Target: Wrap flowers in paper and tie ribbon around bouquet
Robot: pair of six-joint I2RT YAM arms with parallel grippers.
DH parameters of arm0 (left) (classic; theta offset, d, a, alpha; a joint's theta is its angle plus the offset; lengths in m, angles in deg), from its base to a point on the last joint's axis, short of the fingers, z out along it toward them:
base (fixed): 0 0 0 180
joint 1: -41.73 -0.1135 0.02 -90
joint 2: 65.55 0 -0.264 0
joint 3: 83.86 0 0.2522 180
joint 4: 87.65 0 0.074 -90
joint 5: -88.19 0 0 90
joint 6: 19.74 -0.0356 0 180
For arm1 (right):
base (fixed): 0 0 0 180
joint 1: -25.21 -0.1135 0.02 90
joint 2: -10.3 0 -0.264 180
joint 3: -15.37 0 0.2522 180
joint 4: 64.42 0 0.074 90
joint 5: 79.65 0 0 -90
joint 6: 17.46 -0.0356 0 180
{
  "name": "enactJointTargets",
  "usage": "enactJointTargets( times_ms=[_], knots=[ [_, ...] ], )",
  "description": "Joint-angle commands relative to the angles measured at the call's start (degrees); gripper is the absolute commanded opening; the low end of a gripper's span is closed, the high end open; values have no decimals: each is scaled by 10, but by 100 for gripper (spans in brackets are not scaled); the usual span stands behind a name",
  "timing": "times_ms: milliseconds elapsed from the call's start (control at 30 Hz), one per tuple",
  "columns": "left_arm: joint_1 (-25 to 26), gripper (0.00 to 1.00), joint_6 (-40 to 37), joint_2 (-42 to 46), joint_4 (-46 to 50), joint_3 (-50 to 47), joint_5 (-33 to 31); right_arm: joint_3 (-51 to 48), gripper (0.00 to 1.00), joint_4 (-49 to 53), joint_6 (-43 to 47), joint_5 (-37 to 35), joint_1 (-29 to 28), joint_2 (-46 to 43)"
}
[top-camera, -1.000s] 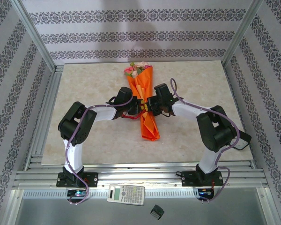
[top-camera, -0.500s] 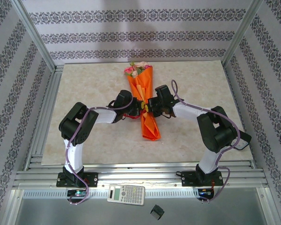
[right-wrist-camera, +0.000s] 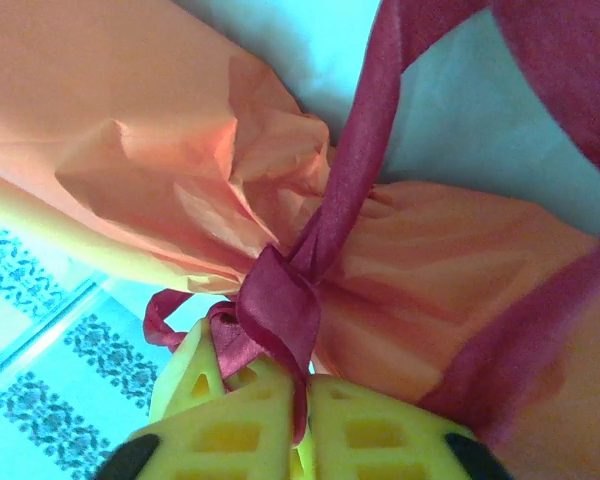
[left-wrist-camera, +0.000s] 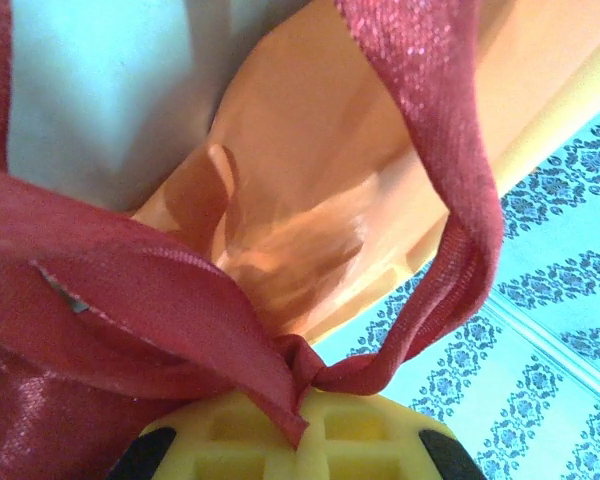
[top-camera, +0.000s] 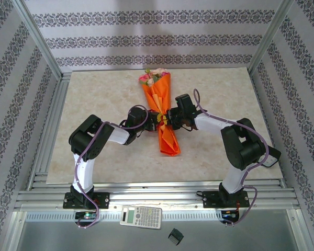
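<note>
Nearest me, off the surface (top-camera: 94, 94): calculator (top-camera: 141, 216) and a small black part (top-camera: 175, 236). Both my arms reach inward and meet mid-surface at the waist of the bouquet (top-camera: 166, 137).

My left tool (top-camera: 156, 119) comes in from the left, closed tight and clamped on the ribbon (left-wrist-camera: 130, 290). In the wrist view the dark red band is pinched at the yellow fingertips (left-wrist-camera: 370, 440), with a loop running up over the orange paper (left-wrist-camera: 310, 180).

My right tool (top-camera: 169, 117) comes in from the right, just beside the left one. The ribbon runs into the slit between its yellow fingers (right-wrist-camera: 380, 440), so it reads as clamped on the ribbon too. There is a knot-like bunch right at the tips, against crumpled paper.

The bouquet lies flat on the surface, narrow end toward me, wide end away. At the far end the flowers (top-camera: 152, 77) poke out: pink and cream heads with green leaves.
</note>
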Motion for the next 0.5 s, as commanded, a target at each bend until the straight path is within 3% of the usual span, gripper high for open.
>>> enactJointTargets(
  times_ms=[0,167,367,467],
  knots=[
    [7,0,-15,-8,-56,-11,-8,26,20,38,15,-7,9,-19],
    [7,0,-14,-13,-60,-15,-10,58,32,78,35,-28,10,-49],
    [8,0,-12,-13,-55,-13,-10,82,32,80,24,-45,11,-51],
    [8,0,-14,-12,-54,-12,-11,101,28,83,17,-43,13,-22]
  ],
)
